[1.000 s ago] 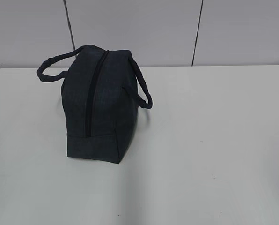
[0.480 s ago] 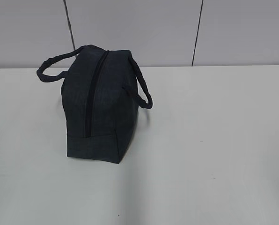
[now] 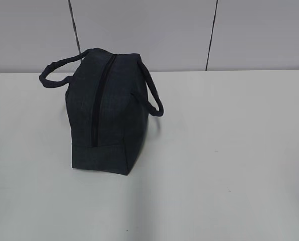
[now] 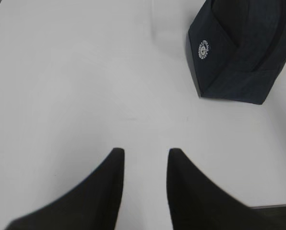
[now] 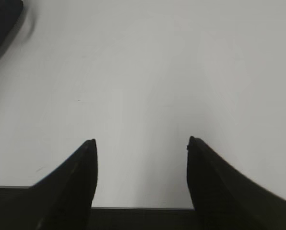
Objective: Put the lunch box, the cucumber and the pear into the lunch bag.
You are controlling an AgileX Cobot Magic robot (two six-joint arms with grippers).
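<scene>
lunch bag [image 3: 107, 113] sits on the surface [image 3: 230, 160], left of centre in the exterior view, near end panel facing the camera. Boxy shape, dark navy woven fabric, matte, faint weave visible. Black zipper line [image 3: 100, 98] runs along the top and down toward the near end; looks zipped shut. Two padded loop handles: left handle [image 3: 54, 70] flops out to the far left, right handle [image 3: 153, 98] hangs out over the right side. Folded seam across the lower end panel

Surface is flat, smooth, off-white, matte, a few tiny dark specks. Wall [image 3: 139, 30] behind is pale grey panels with two thin dark joints

Left wrist view: bag in the upper right corner, well apart from the left gripper [image 4: 144, 153]. Small round white logo patch [image 4: 203, 49] on the bag's fabric. Fingers [image 4: 115, 165] black, smooth, tapered to points, parted with a narrow gap, grasping nothing, bare surface between them

Right wrist view: right gripper [image 5: 140, 143] fingers [image 5: 88, 155] same black tapered shape, spread wider, released, nothing between them. Sliver of the dark bag in the top left corner, well apart

Neither arm shows in the exterior view
</scene>
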